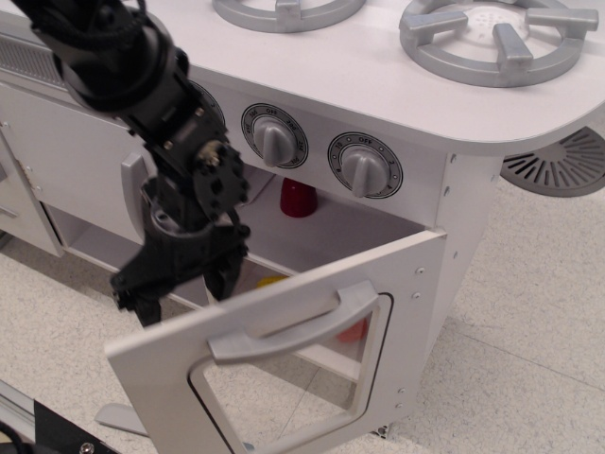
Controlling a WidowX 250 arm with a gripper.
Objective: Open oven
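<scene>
The white toy oven (444,189) has its door (284,364) swung partly outward and open, hinged at the right side. The door has a rounded clear window (302,397) and a wide grey bar handle (293,326). My black gripper (184,284) is open, its fingers pointing down just behind the door's top left edge, inside the oven opening. It holds nothing. A red cup (299,197) stands on the oven shelf, a yellow thing (269,281) lies lower down, and an orange thing (354,331) shows through the window.
Two grey knobs (274,135) (364,165) sit on the front panel above the opening. Grey burners (492,38) lie on the stove top. A white cabinet (66,161) with a vertical grey handle (132,194) stands to the left. A speckled floor (529,359) lies below.
</scene>
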